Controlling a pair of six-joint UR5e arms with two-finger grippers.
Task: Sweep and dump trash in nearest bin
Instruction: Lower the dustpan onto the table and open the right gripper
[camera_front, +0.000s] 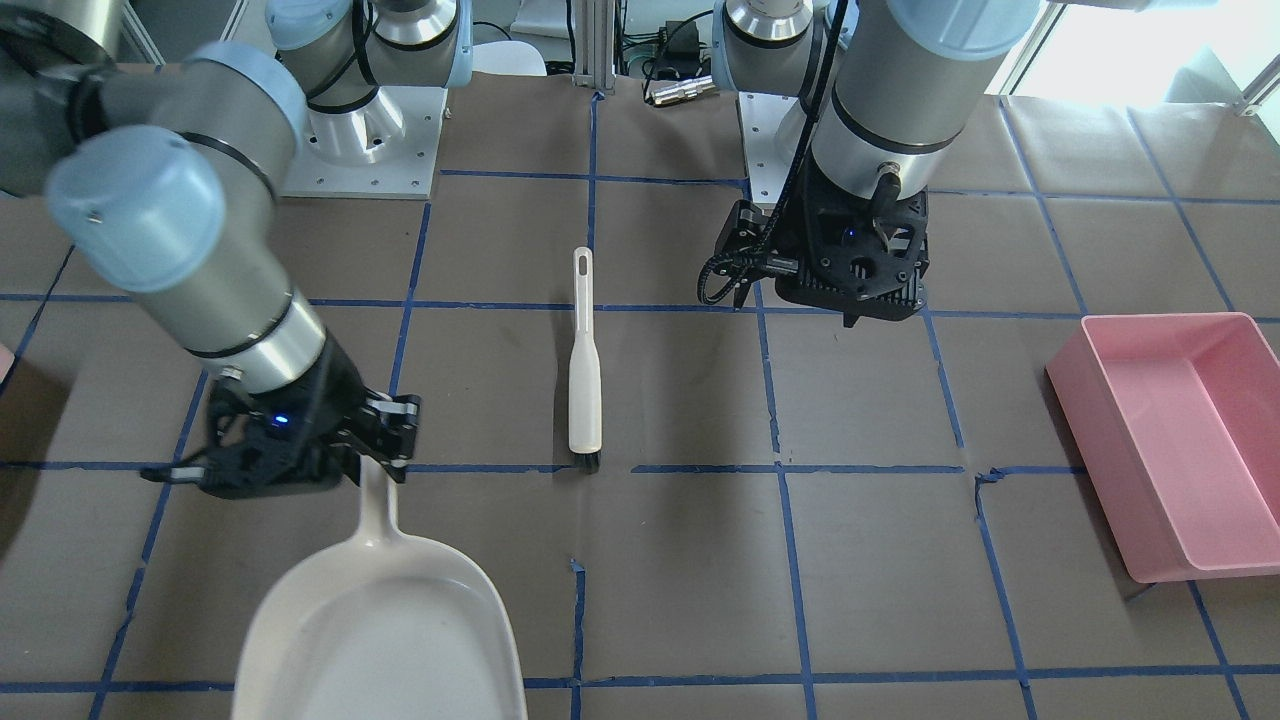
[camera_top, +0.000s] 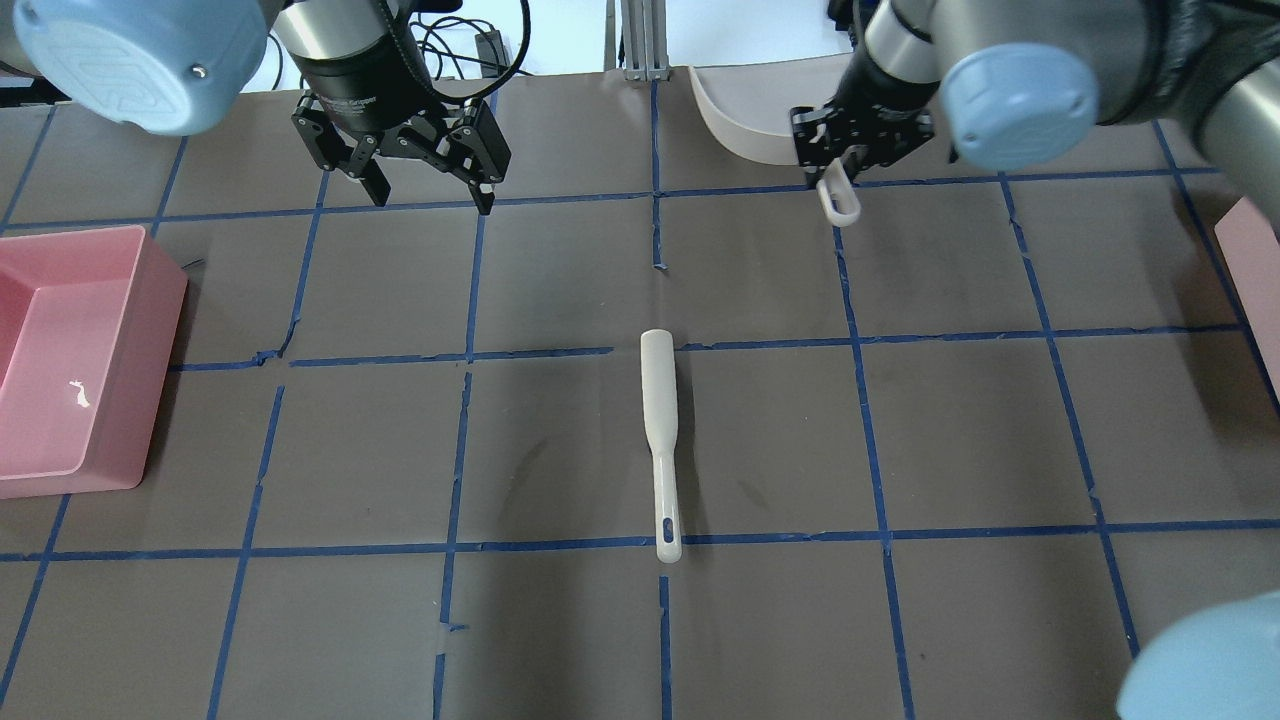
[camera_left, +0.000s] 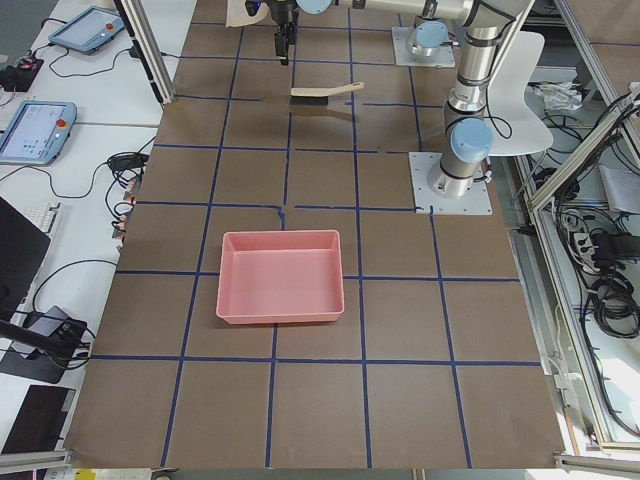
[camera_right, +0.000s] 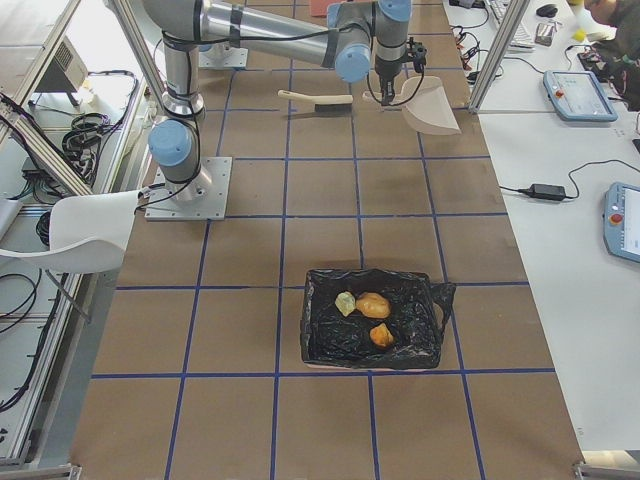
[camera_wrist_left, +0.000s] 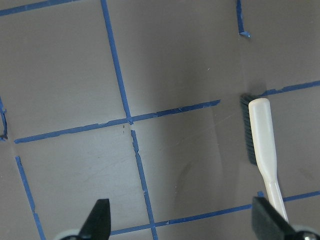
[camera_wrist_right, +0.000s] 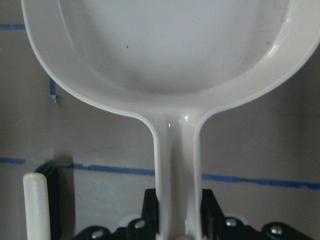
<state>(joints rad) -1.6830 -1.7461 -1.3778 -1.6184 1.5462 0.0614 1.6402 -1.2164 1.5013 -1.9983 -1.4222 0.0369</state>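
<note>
The trash lies in a black-lined bin (camera_right: 430, 345) in the exterior right view: a tan lump (camera_right: 373, 304), a smaller orange-tan lump (camera_right: 381, 335) and a pale yellow-green chunk (camera_right: 346, 304). My right gripper (camera_top: 838, 160) is shut on the handle of the cream dustpan (camera_front: 380, 620), which looks empty in the right wrist view (camera_wrist_right: 160, 45). The cream brush (camera_top: 660, 440) lies flat mid-table, bristles toward the far side. My left gripper (camera_top: 430, 195) is open and empty, hovering over bare table left of the brush (camera_wrist_left: 263, 150).
A pink bin (camera_top: 70, 360) sits at the table's end on my left, empty. The black-lined bin is at the end on my right. The table is brown paper with blue tape lines.
</note>
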